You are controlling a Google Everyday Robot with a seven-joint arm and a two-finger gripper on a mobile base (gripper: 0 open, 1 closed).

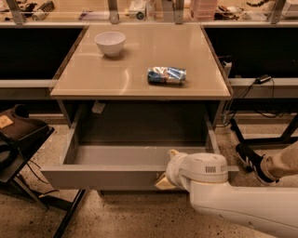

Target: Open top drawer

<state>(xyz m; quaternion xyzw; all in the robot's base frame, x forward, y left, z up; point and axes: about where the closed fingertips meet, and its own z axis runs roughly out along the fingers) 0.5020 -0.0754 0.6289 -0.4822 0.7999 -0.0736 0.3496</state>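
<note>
The top drawer (107, 176) stands pulled out toward the near side below the tan table (139, 88), the gripper (167, 167) at its front panel right of centre, both cream fingers outside, while a white bowl (110, 43) and a blue-and-silver can (166, 75), print unreadable, sit on top.

No readable text anywhere in this one

The blue-and-silver can (166, 75) on the tabletop (139, 56) has some print on it but it's way too small, can't make out a single word. Same story with the clutter (205, 7) along the back. No lettering I can see on the top drawer (102, 176) front, or on the gripper (167, 168) parked at its front edge, right of centre.
</note>
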